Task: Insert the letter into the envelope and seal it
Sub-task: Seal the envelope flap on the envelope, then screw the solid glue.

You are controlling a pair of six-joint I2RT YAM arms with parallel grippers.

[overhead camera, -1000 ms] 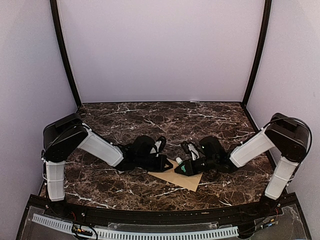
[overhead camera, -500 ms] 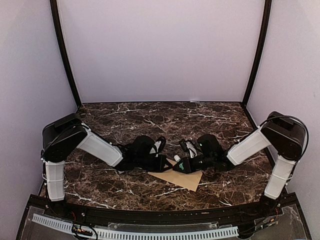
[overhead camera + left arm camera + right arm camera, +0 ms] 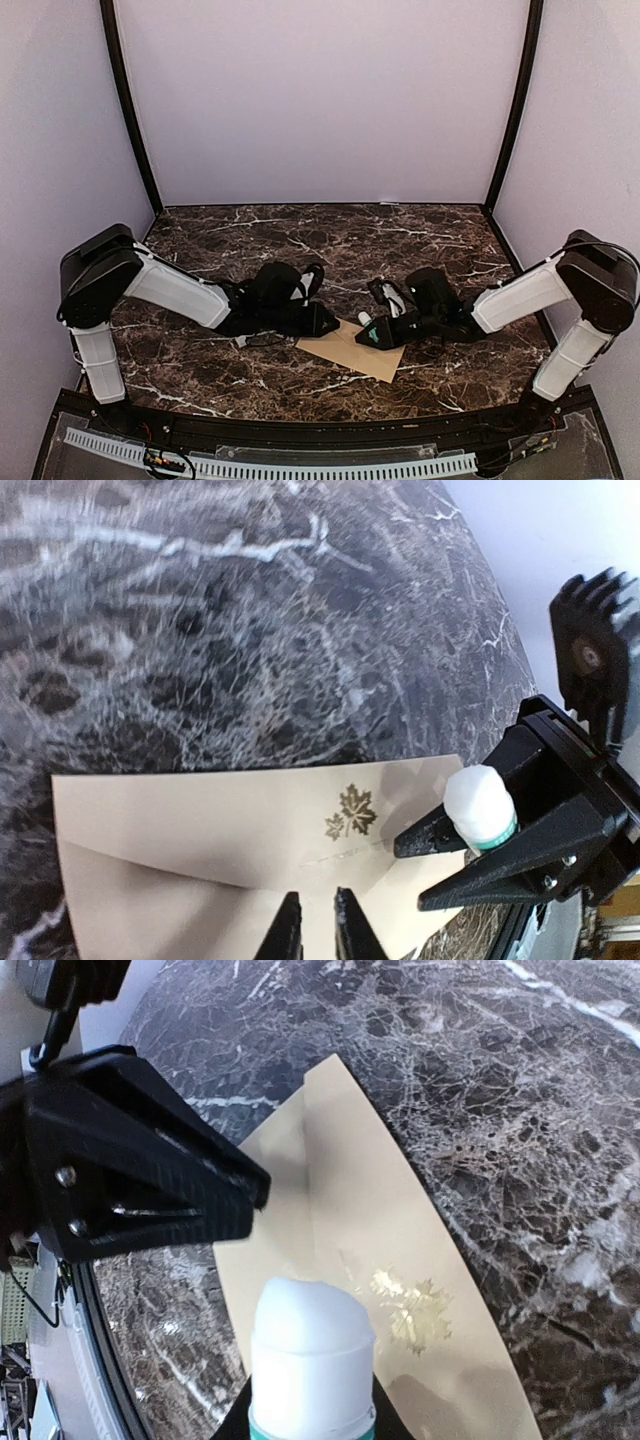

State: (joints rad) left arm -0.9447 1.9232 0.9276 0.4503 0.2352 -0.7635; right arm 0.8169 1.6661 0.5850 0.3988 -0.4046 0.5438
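Table: dark marble.
Envelope: tan, flat on the table between both grippers, leaf mark up.
Left gripper: narrowly parted over the envelope, holding nothing.
Right gripper: clamped on the glue stick.

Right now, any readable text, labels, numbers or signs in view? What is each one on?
No words or numbers can be read in any view.
Only sign: a gold maple-leaf mark, printed on the envelope, with no lettering beside it.
Glue stick: white cap and teal band, no label showing.
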